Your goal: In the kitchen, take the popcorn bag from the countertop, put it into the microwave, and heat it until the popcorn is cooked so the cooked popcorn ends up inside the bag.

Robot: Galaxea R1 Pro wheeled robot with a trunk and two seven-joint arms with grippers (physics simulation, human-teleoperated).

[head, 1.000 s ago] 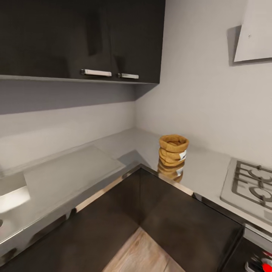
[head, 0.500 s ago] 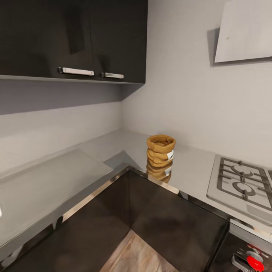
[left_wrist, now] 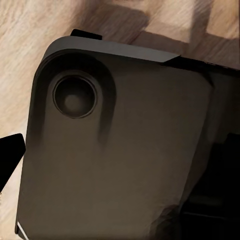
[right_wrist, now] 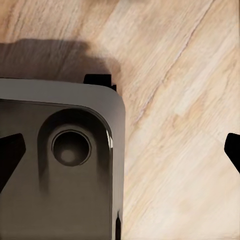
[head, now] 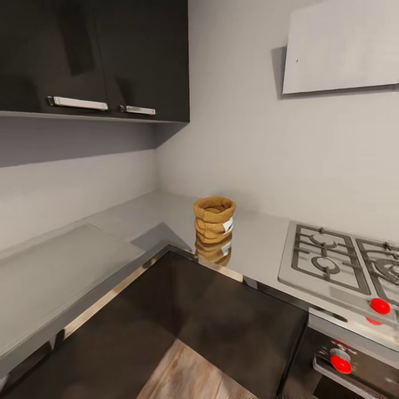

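Grey countertop [head: 260, 244] corner holds the popcorn bag [head: 214, 219] upright — grippers' spread seemingly wide, over floor

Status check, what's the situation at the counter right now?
Right gripper open over floor. Popcorn bag upright on countertop, left of gas hob. Nothing blocking it.

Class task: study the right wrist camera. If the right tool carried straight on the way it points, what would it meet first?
Probably the light wood floor or the robot's own dark base; depth is unclear, so I cannot tell which comes first.
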